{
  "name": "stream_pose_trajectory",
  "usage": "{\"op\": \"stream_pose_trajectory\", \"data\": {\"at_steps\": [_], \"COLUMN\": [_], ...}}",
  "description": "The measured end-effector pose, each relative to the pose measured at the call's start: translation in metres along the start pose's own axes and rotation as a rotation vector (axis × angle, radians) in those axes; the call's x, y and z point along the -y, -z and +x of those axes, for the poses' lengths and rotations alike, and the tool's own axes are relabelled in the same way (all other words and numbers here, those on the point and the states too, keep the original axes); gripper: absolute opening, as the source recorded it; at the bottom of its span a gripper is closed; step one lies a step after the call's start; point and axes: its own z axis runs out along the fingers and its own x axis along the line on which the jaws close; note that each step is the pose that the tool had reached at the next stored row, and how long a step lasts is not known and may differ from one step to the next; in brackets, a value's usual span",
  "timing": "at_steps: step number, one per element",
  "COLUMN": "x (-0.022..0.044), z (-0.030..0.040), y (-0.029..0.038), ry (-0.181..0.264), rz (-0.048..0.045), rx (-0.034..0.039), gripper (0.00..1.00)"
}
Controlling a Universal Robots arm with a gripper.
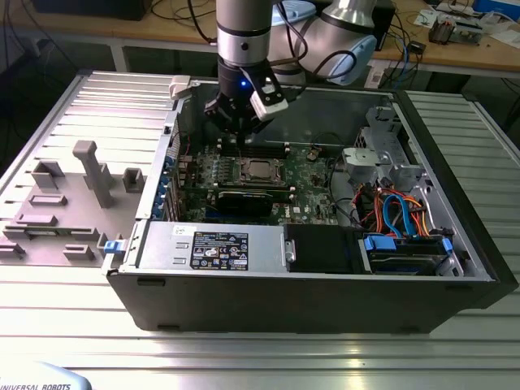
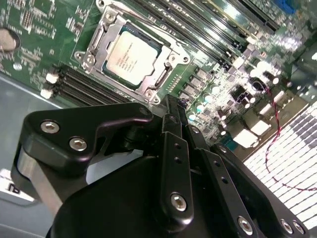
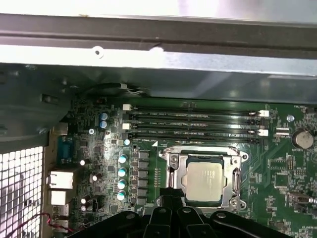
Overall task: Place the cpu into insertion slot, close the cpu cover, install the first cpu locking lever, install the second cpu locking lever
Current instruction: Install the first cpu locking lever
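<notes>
- The cpu, a small flat square chip with a silvery-grey metal top, lies seated in the socket on the green motherboard.
- The cpu cover, a thin silvery metal frame with an open window, lies flat around the chip, so placing and covering look done.
- A thin metal wire lever runs along one socket edge. Whether it is latched cannot be told.
- The black gripper hovers just beside a socket corner, its fingers drawn together with nothing between them.
- Judged from this, the lever work is the step in hand. It calls for a fine tip placement on thin wire, close to the black memory slots.
- All of this sits inside the open dark metal computer case.
</notes>
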Motion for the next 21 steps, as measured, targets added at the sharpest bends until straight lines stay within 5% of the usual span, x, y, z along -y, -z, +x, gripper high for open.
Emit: {"op": "stream_pose_trajectory", "data": {"at_steps": [21], "x": [-0.0005], "z": [0.0062], "y": [0.0000], "ry": [0.019], "rz": [-0.0004], "rx": [-0.0002], "gripper": [0.11]}}
